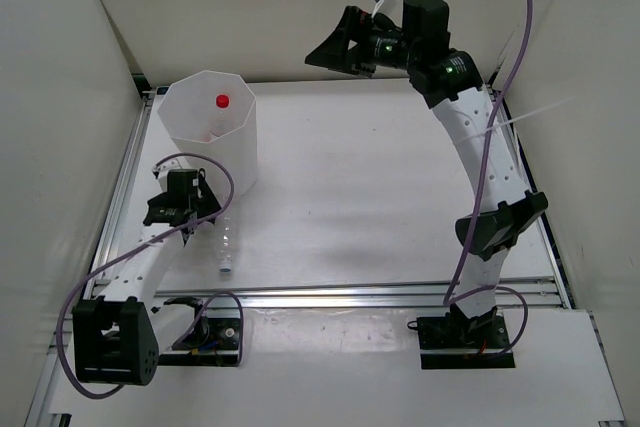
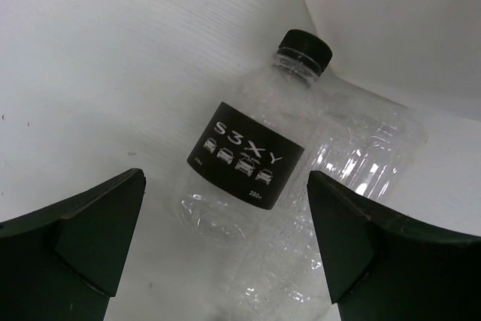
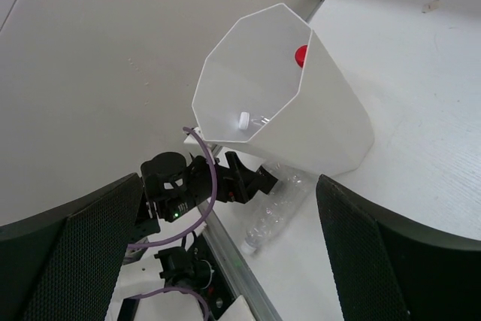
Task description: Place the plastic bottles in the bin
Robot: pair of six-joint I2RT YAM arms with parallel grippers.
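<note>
Matte black fingers of the left gripper fill the bottom corners of the left wrist view, wedge-shaped and spread wide. Between them in that view lies the black-capped bottle, on its side on the white table. It is thin clear plastic with a ribbed black cap and a black label printed in white. Its cap points toward the bin, and neither finger touches it.

Pressed against its far side lies a clear bottle with no label. Its ridged, crinkled wall is almost lost against the table. Both bottles lie just beside the base of the bin, on the side nearest the arms' bases.

The bin is tall, white and faintly see-through. Its rim is eight-sided and its smooth flat walls narrow toward the bottom. Inside it a red cap shows against one wall, and a white cap sits lower down beside a glint of clear plastic.

The right gripper hangs high above the table, well apart from the bin and aimed down at it. Its mesh-textured fingers are spread wide with nothing between them.
</note>
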